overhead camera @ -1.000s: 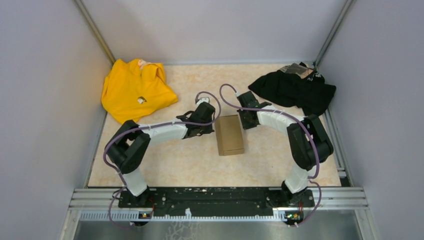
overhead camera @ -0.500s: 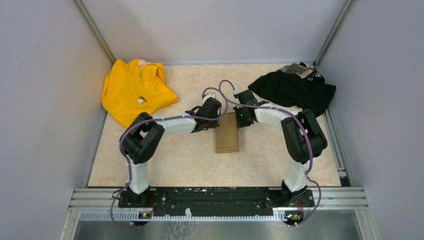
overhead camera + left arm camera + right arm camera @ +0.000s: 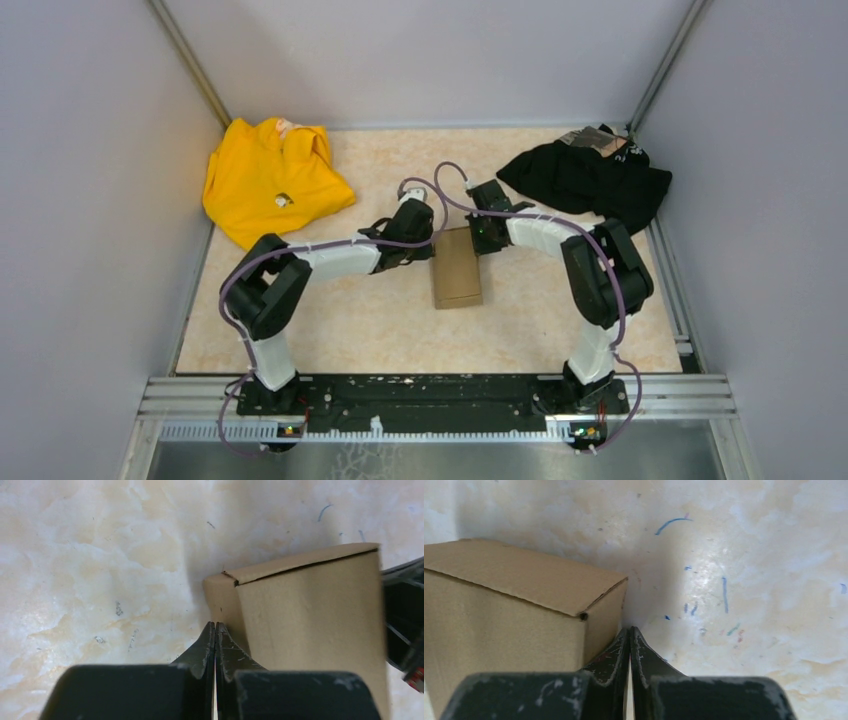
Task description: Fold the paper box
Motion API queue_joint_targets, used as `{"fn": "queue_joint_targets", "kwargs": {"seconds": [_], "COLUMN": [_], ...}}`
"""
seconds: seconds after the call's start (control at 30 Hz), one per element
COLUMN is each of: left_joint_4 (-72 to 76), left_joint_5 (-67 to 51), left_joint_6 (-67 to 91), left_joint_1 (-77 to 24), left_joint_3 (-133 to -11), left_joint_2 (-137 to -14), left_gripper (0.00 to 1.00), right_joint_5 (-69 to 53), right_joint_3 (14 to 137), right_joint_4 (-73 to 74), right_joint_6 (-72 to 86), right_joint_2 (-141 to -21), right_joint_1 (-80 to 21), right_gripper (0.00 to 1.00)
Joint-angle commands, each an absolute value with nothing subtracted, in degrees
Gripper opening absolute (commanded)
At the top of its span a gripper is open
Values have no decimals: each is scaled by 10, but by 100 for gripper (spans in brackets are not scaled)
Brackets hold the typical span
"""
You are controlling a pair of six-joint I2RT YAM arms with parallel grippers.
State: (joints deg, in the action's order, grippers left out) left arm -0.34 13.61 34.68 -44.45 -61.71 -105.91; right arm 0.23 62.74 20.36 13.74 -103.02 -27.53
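Observation:
The paper box [image 3: 457,268] is a small closed brown carton lying on the marbled table between my two arms. My left gripper [image 3: 424,253] is shut and empty, its tips against the box's left side near the far corner. In the left wrist view the shut tips [image 3: 215,625] touch the box's side wall [image 3: 310,620]. My right gripper [image 3: 480,243] is shut and empty at the box's far right corner. In the right wrist view its tips [image 3: 630,629] sit beside the box's long side wall.
A yellow garment [image 3: 270,178] lies at the far left. A black garment [image 3: 592,176] lies at the far right. Grey walls enclose the table on three sides. A black rail [image 3: 430,392] runs along the near edge.
The box still lies flat in about the same place between the grippers. Both grippers closed in on its far corners; the left arm drew back slightly in the last half second.

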Motion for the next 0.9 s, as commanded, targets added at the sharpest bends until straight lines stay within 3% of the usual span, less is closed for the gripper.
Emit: {"fn": "queue_joint_targets", "kwargs": {"seconds": [0.0, 0.2, 0.63, 0.87], "left_joint_4": [5, -45, -82, -59], "left_joint_5": [130, 133, 103, 96], "left_joint_6": [348, 357, 430, 446], "left_joint_1": [-437, -431, -495, -526], "left_joint_3": [-602, -574, -501, -519], "left_joint_2": [-1006, -954, -899, -953], "left_gripper": [0, 1, 2, 2], "right_joint_5": [100, 108, 31, -14], "right_joint_3": [607, 573, 503, 499], "right_joint_4": [263, 263, 281, 245], "right_joint_6": [106, 109, 148, 172], "right_joint_2": [-1014, -982, -826, -862], "right_joint_1": [-272, -269, -279, -306], "right_gripper": [5, 16, 9, 7]}}
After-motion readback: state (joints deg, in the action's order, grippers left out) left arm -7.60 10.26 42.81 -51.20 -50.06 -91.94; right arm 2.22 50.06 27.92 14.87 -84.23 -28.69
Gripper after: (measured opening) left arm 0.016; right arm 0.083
